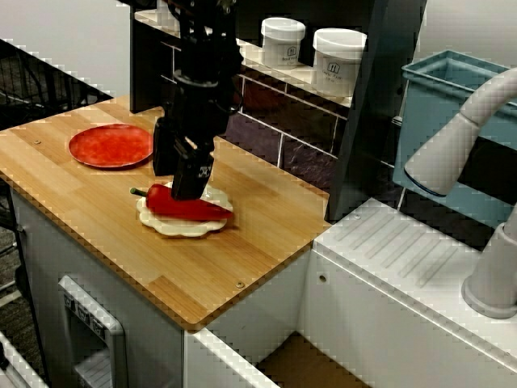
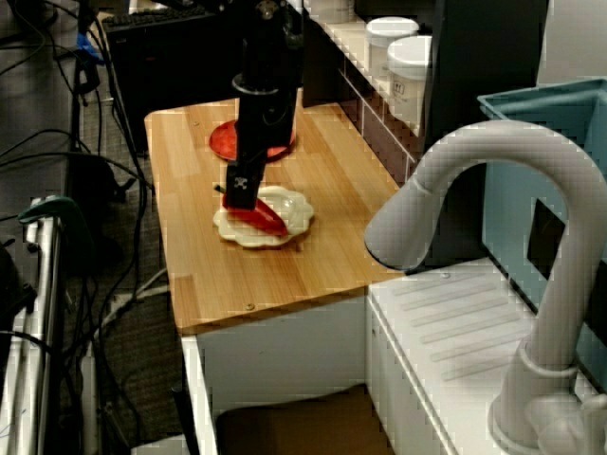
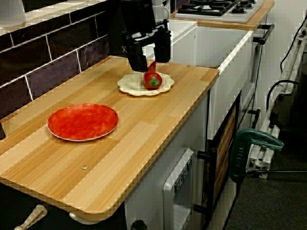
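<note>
Claw (image 3: 153, 64), black, spread open astride glossy red pepper (image 3: 153, 80) on scalloped cream plate (image 3: 128, 85) atop wooden counter (image 3: 158, 124).

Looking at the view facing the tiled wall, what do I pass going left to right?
Red plate, cream plate carrying the red pepper, left white jar, right white jar, teal bin.
</note>
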`<state>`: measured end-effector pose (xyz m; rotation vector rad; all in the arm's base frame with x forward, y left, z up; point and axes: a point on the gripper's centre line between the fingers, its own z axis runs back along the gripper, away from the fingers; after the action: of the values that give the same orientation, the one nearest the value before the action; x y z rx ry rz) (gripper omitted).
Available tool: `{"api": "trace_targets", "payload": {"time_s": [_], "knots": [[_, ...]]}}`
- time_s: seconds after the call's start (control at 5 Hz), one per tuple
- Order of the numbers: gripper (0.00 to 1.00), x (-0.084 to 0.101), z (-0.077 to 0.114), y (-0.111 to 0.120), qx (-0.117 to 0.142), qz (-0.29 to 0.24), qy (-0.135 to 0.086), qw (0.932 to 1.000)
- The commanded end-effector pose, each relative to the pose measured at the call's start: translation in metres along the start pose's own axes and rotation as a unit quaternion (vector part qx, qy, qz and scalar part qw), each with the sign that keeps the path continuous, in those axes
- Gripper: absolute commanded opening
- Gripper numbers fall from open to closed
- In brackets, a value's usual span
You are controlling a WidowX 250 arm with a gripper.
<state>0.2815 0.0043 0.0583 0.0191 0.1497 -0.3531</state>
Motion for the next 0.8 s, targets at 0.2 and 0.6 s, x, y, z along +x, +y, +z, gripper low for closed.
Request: {"api": "trace_targets", "payload": {"time_s": [0.2,0.6], "knots": [[1.0,-0.0069,0.0024,0.0028,0.028,-0.168,-0.047,0.9843],[1.0,-0.0068,-0.005,0.0064,0.033,-0.167,-0.043,0.9844]]}}
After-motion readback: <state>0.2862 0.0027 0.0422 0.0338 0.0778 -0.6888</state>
